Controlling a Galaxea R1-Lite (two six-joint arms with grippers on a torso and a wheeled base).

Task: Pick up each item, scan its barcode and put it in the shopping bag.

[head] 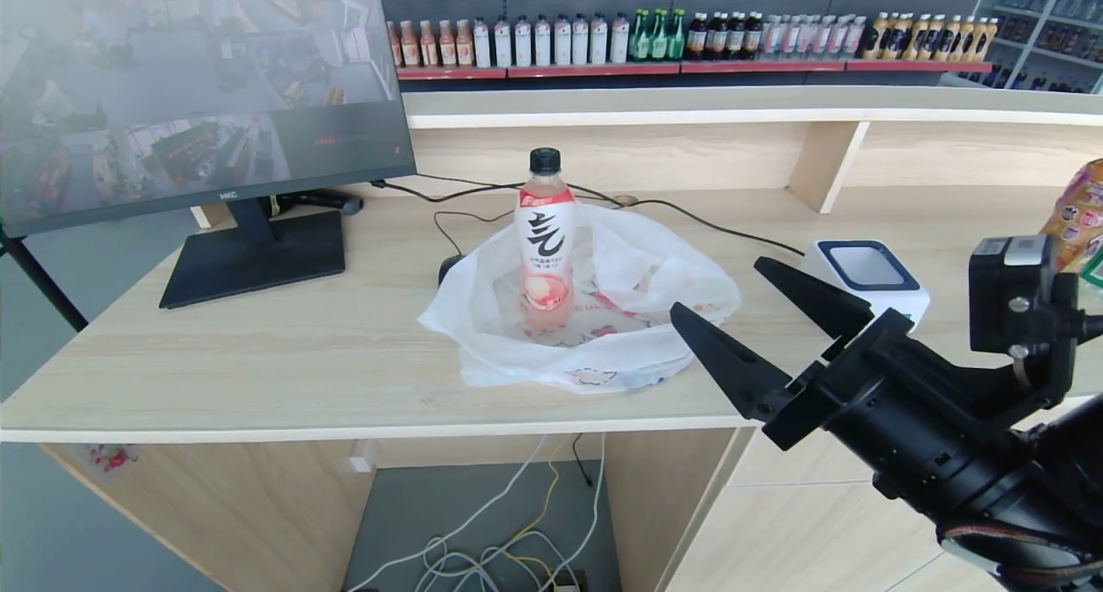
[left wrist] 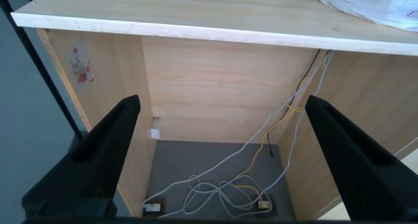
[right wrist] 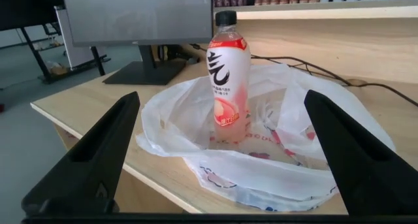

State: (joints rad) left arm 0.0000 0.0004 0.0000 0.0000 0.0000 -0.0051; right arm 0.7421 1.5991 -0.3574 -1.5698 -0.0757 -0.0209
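The right claw hangs over the front edge of the counter, its two black fingers spread wide with nothing between them. Straight ahead of it, just past the fingertips, lies the white bag, its mouth slumped open on the wood. The bottle — pink drink, black cap — stands upright inside the bag, on the side away from the claw and a little to its left, apart from both fingers. Just beside the claw's right-hand finger sits the scanner, window facing up. Farther right a colourful packet shows in part; it may be a snack, though too little of it is visible to be sure. Well beyond the bag and off to the claw's left stands the monitor, and a dark mouse peeks out behind the bag.

The left claw is likewise wide open and empty — it sits a little higher than the counter top, facing the hollow beneath. Ahead of it loose cables trail down the back panel to the floor. Part of the bag rests on the top, to its right.
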